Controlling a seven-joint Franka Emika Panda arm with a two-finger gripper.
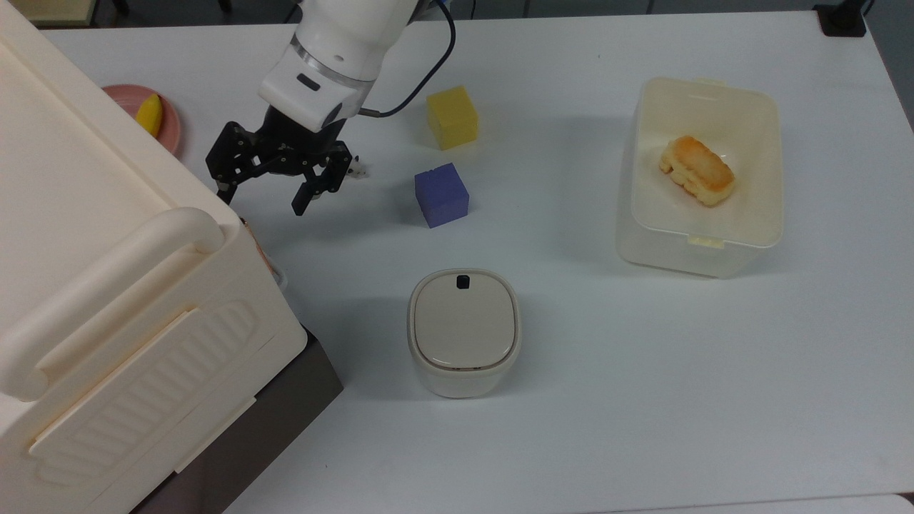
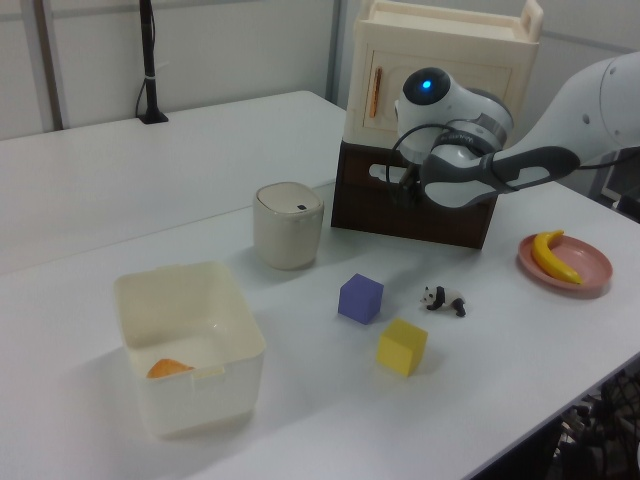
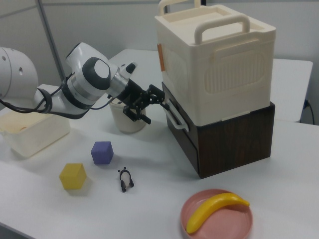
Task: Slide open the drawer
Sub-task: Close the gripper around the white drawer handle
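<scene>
The drawer [image 3: 182, 133] is the dark brown front under the cream box [image 3: 219, 59], and it sits flush with its cabinet. Its thin white loop handle [image 3: 175, 116] sticks out toward my gripper [image 3: 152, 107]. The gripper is open and empty, tilted, with its fingertips a short way off the handle. In the left view the gripper [image 2: 403, 190] hangs before the drawer's front [image 2: 440, 225], next to the handle [image 2: 379, 172]. From above, my gripper [image 1: 263, 200] stands by the cream box's corner [image 1: 235, 235], which hides the drawer front.
On the white table stand a lidded cream bin [image 1: 463, 332], a blue cube [image 1: 441, 194], a yellow cube [image 1: 452, 116] and a small panda toy [image 3: 125, 179]. A pink plate with a banana [image 3: 217, 211] lies beside the cabinet. A clear tub with bread [image 1: 700, 175] is far off.
</scene>
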